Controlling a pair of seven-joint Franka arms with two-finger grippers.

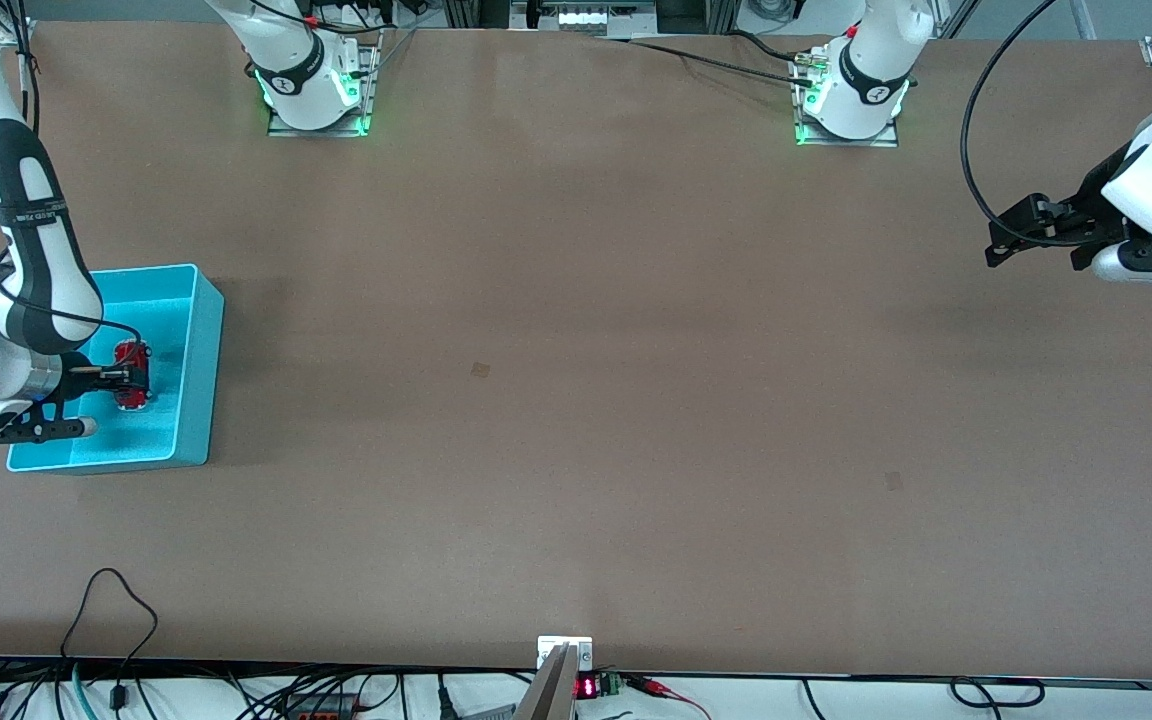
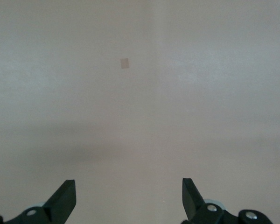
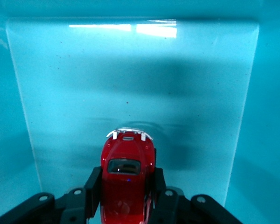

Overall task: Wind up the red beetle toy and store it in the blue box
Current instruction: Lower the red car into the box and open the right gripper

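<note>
The red beetle toy is clamped by its sides in my right gripper, which is shut on it. Gripper and toy are down inside the blue box, just over its pale floor, at the right arm's end of the table. In the right wrist view the toy's silvery bumper points toward the box's end wall. My left gripper hangs open with nothing between its fingers, above bare table at the left arm's end, where that arm waits.
The brown table stretches between the two arms, with a small tape mark near its middle. Both arm bases stand at opposite ends of the table. Cables lie along the nearest edge.
</note>
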